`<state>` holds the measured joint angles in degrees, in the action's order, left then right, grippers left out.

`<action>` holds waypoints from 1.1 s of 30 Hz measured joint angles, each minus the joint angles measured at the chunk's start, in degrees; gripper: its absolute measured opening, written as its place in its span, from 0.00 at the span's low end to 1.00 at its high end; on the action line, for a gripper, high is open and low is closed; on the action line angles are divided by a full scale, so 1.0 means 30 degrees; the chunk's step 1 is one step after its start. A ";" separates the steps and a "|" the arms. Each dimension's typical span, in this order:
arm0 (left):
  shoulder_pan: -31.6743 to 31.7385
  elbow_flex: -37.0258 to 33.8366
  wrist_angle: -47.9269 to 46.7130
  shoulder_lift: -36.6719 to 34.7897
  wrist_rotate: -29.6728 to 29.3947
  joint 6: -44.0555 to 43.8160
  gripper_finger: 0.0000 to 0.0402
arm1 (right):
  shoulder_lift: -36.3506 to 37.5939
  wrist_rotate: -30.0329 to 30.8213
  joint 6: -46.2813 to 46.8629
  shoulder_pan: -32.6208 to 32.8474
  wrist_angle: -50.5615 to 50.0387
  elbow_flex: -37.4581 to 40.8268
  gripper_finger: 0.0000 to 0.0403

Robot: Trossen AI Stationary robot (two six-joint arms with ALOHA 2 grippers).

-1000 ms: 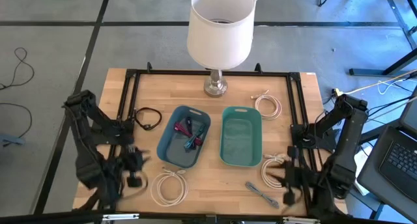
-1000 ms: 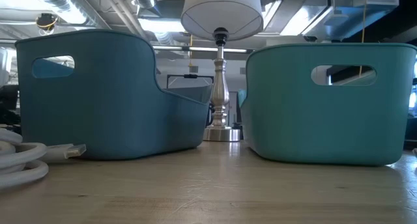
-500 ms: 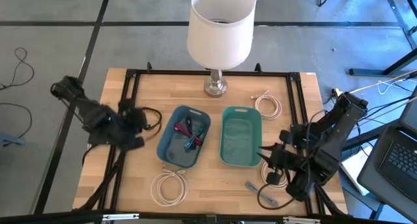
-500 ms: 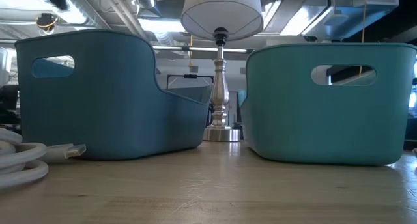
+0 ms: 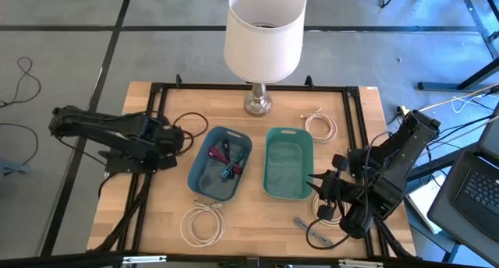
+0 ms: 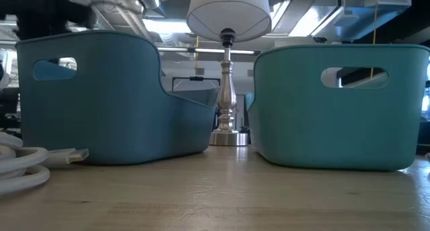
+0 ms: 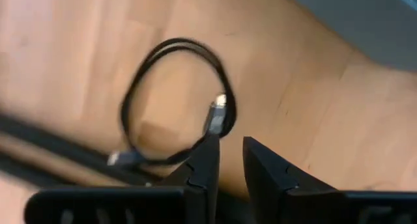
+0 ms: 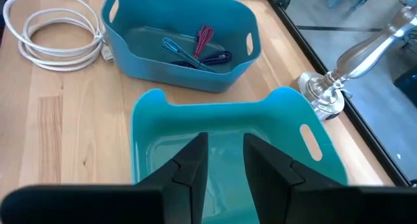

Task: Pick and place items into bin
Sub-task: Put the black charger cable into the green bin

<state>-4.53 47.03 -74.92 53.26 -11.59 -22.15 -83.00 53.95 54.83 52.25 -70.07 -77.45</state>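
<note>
So the black loop (image 7: 125, 116) is lying flat on the table (image 5: 257, 221), off to the left of the blue bin (image 5: 201, 182) and close to the black frame rail on that side. The left gripper (image 7: 228, 142) is still well above it, the cable's plug end lying on the table below the open fingers, so it neither has hold of the cable nor is touching it. The blue bin already has stuff in it: a red strap (image 8: 205, 36), a purple one (image 8: 218, 56) and a teal one (image 8: 176, 49), all bunched together on the floor of the bin. Right beside it on the right is the teal bin (image 5: 288, 178), which looks bare inside. The right gripper (image 8: 225, 142) hangs at that bin's right edge, pointing in over it, fingers (image 8: 195, 155) a little apart with nothing between them. Three white cables are out on the wood: one coil (image 5: 201, 223) near the front edge in front of the blue bin, one (image 5: 321, 126) at the back right near the lamp, and a third (image 5: 322, 206) front right, partly hidden under the right arm. A grey strap (image 5: 312, 230) lies just in front of that third one. The lamp (image 5: 263, 30) stands at the back middle, behind both bins.
</note>
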 joint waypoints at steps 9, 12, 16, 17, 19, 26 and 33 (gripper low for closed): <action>0.2082 -0.2630 0.2041 0.1346 0.1160 0.1402 0.24 | 0.0000 -0.0019 0.0015 0.0000 -0.0004 0.0000 0.25; 0.2183 -0.2601 0.2738 0.1976 0.1646 0.1076 0.28 | 0.0007 -0.0015 0.0015 0.0000 0.0002 0.0000 0.25; 0.2441 -0.2608 0.4158 0.2559 0.1576 -0.0259 0.35 | 0.0015 -0.0015 0.0060 0.0000 0.0009 0.0000 0.25; 0.2617 -0.2608 0.4507 0.2614 0.1220 -0.0777 0.36 | 0.0015 -0.0015 0.0063 0.0000 0.0021 0.0000 0.25; 0.3065 -0.2601 0.4623 0.2796 0.0679 -0.1753 0.40 | 0.0015 -0.0016 0.0073 0.0000 0.0071 0.0000 0.25; 0.5001 -0.2601 0.5027 0.3441 0.1014 -0.4126 0.46 | 0.0015 -0.0058 0.0066 0.0000 0.0140 0.0000 0.25; 0.5948 -0.2601 0.6973 0.4628 0.3956 -0.4690 0.45 | 0.0015 -0.0063 0.0073 0.0000 0.0201 0.0000 0.25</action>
<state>13.32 39.22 -54.00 67.15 0.28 -36.22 -82.96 53.76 55.05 52.25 -69.47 -77.45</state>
